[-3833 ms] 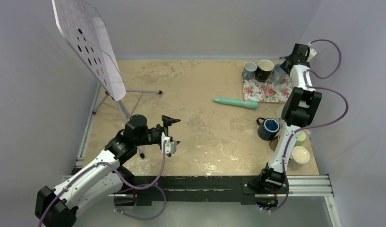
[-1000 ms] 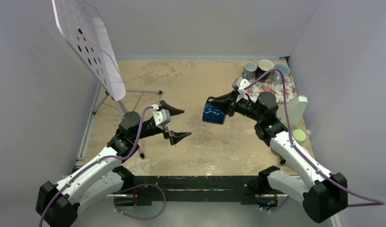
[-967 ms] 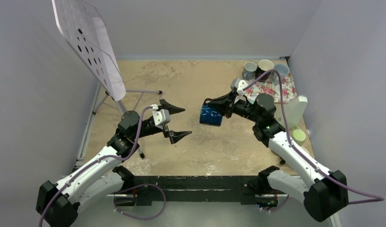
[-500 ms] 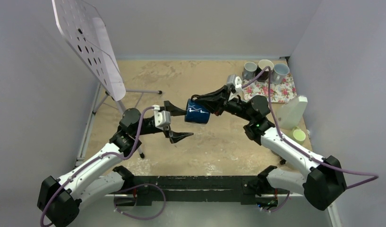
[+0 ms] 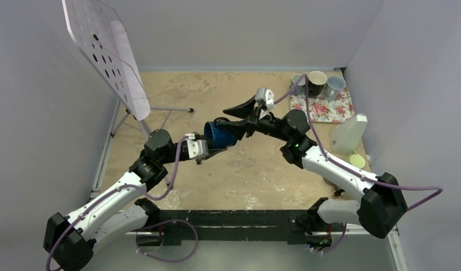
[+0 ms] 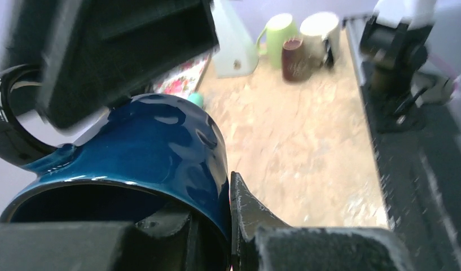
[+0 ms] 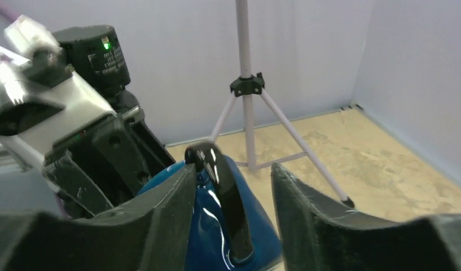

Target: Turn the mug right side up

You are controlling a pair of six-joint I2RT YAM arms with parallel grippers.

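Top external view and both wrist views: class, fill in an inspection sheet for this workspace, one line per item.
Surface: tan table, worn pale patches; no spills seen.
Job's things: blue mug in mid-air between the arms, lying roughly on its side.
Clutter: three mugs on a floral mat; white container; green mug.
Pincers: left pincer shut on the mug's wall, one finger inside; right pincer open, fingers either side of the handle, not touching it.
Cables: purple cables loop off both arms; no snag seen.
Surroundings: perforated board on a tripod, left; plain walls.
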